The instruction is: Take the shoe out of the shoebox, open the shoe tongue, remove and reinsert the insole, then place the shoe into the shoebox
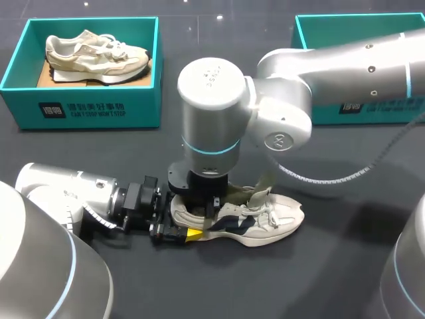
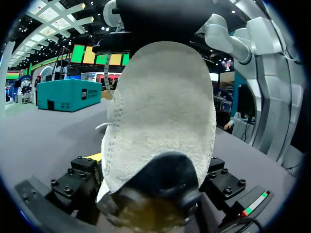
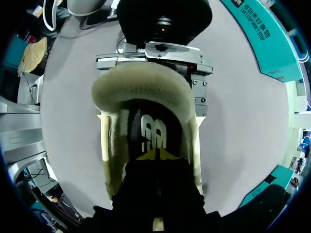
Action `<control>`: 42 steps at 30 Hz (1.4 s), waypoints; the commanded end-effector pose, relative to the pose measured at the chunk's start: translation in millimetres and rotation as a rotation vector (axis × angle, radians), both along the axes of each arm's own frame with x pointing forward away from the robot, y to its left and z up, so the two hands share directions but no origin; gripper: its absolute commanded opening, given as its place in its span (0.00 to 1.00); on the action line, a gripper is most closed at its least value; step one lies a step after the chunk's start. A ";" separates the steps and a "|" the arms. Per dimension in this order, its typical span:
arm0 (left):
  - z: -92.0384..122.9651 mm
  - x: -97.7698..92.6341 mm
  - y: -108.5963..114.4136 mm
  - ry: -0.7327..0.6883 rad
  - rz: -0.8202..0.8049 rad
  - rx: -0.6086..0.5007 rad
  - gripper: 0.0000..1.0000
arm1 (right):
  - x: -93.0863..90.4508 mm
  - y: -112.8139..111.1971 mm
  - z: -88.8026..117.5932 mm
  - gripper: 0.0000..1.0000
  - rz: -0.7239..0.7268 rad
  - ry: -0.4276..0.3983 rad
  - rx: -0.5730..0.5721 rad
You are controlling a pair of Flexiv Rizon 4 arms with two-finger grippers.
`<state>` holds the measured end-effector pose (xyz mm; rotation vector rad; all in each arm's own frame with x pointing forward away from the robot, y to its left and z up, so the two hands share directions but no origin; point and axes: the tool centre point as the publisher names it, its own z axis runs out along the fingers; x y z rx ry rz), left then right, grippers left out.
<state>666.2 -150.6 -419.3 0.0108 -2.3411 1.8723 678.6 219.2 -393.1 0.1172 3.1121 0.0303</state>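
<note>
Head view, nearest first: left tool (image 1: pixel 180 218) lies low on the dark counter (image 1: pixel 219 286), its fingers closing on the heel of the cream and navy shoe (image 1: pixel 272 218) from both sides, one yellow tip showing on the near side. The shoe rests on its sole, toe pointing right, outside any box. Right tool (image 3: pixel 158 154) descends from above into the shoe's mouth; in the right wrist view its yellow tips lie together against the black insole (image 3: pixel 148 131), and whether they pinch it cannot be told. Farther back at left, a teal shoebox (image 1: pixel 99 109) contains a second shoe (image 1: pixel 96 56). Another teal shoebox (image 1: pixel 319 26) stands at far right.
</note>
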 end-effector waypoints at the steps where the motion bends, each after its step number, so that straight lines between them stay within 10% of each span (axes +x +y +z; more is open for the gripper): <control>1: 0.0 -0.4 0.4 0.000 0.002 0.000 0.00 | -2.3 -15.9 -2.7 0.00 -0.019 -0.008 0.022; 13: 0.0 -0.4 0.4 0.000 0.002 0.000 0.00 | -1.2 -29.6 3.1 0.00 -0.039 -0.024 0.007; 18: 0.0 -0.4 0.4 0.000 0.002 0.000 0.00 | 1.5 -33.7 -0.6 0.30 -0.042 -0.019 0.020; 42: 0.0 -0.4 0.4 0.000 0.002 0.000 0.00 | -16.7 -25.1 -49.7 0.33 -0.062 0.148 0.061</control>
